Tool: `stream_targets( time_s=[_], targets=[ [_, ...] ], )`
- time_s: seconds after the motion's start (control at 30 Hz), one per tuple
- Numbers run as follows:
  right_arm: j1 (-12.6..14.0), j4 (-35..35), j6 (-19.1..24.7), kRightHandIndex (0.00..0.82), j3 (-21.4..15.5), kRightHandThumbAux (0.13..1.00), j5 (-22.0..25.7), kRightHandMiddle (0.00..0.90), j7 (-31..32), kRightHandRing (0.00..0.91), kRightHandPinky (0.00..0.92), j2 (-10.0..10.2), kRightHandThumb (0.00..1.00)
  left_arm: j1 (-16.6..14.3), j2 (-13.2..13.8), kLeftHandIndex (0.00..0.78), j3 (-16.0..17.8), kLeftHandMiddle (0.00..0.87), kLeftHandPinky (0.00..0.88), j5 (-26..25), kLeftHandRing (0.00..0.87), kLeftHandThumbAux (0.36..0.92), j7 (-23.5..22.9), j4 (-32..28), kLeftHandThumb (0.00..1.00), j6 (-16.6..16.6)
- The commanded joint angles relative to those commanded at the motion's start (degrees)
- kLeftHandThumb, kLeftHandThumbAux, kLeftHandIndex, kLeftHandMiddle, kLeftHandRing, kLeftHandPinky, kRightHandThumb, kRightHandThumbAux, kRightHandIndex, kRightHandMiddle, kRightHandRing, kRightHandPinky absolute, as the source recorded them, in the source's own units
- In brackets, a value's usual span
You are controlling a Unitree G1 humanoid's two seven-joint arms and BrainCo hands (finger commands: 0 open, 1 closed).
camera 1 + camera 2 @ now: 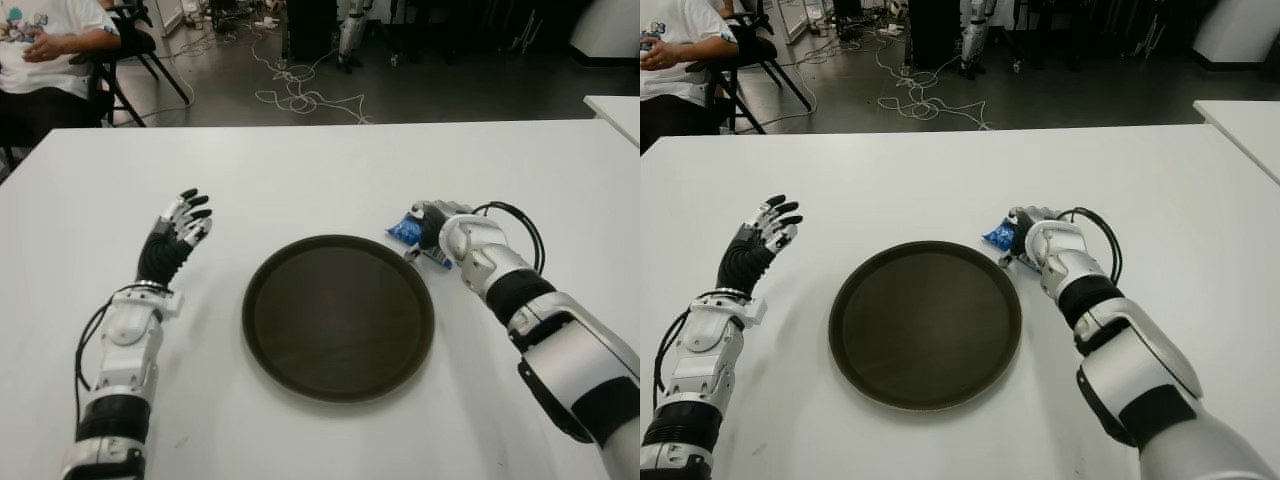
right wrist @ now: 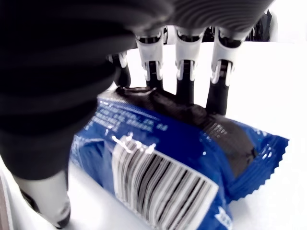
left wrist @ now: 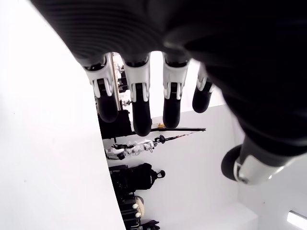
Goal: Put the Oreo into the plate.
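Beside round dark plate (image 1: 338,317), right hand (image 1: 437,226) seemingly gripping crinkly blue Oreo (image 2: 182,167)

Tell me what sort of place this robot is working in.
Probably a robotics lab or workshop. Loose white cables sprawl over the grey floor, a seated person watches from a black folding chair, and the robot works at a plain white table holding a round dark brown plate.

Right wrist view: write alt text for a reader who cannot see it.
Seen from the wrist, the robot's right hand closes over a blue Oreo packet lying on the white table, fingers pressing its top. A barcode on the wrapper faces the camera.
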Motion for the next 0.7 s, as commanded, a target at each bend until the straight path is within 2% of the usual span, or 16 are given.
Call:
stream_targets(
  time_s=[0.07, 0.2, 0.3, 0.43, 0.7],
  targets=[
    [0.1, -0.1, -0.1, 0.257, -0.3, 0.923, 0.1, 0.632, -0.6, 0.664, 0.657, 0.0, 0.0, -0.1, -0.1, 0.077, 0.1, 0.173, 0.151, -0.1, 0.164, 0.569, 0.1, 0.1, 0.216, -0.1],
    [0.3, -0.2, -0.3, 0.293, -0.9, 0.923, 0.5, 0.652, -1.5, 0.682, 0.676, -0.1, 0.0, -0.1, -0.1, 0.082, 0.1, 0.177, 0.159, -0.2, 0.167, 0.57, 0.0, 0.3, 0.213, -0.1],
    [0.8, -0.8, -0.7, 0.319, -1.9, 0.927, 1.1, 0.647, -3.5, 0.673, 0.656, -0.1, 0.0, -0.2, -0.2, 0.089, 0.2, 0.181, 0.173, -0.3, 0.172, 0.569, 0.0, 0.4, 0.219, 0.1],
    [1.5, -1.4, -1.7, 0.411, -3.3, 0.928, 1.9, 0.631, -6.8, 0.648, 0.63, -0.1, 0.017, -0.3, -0.2, 0.09, 0.2, 0.183, 0.179, -0.4, 0.174, 0.573, 0.0, 0.4, 0.232, 0.5],
    [3.4, -1.6, -8.3, 0.482, -6.9, 0.914, 4.1, 0.603, -16.4, 0.613, 0.6, -0.4, 0.079, -0.1, -0.2, 0.079, 0.2, 0.172, 0.154, -0.5, 0.159, 0.576, 0.0, 0.0, 0.248, 0.8]
  ],
)
